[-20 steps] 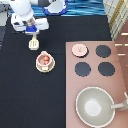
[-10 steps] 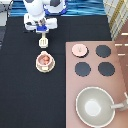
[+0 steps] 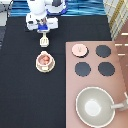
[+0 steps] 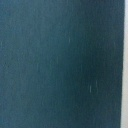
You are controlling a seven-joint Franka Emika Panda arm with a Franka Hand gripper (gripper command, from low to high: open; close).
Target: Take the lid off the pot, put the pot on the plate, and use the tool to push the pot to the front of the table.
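Note:
The pale-pink pot [image 3: 44, 59] with reddish contents stands uncovered on the beige plate [image 3: 38, 67], left of the black table's [image 3: 25, 95] middle. Its lid [image 3: 78, 49] lies on the stove panel's top-left corner. My gripper [image 3: 44, 30] hangs near the exterior view's top, shut on the handle of the cream spatula tool [image 3: 44, 39]. The blade points down toward the pot and stops a short way above it in the exterior view. The wrist view holds only a dark surface and a pale strip at its right edge.
A pinkish-brown stove panel [image 3: 120, 65] with three bare black burners [image 3: 82, 68] fills the right side. A large grey sink [image 3: 95, 105] with a faucet sits at its bottom. A blue-patterned strip [image 3: 80, 7] runs behind the robot.
The gripper has carried the tool toward the exterior view's right, bringing the blade in line above the pot. Pot, plate and lid have not moved.

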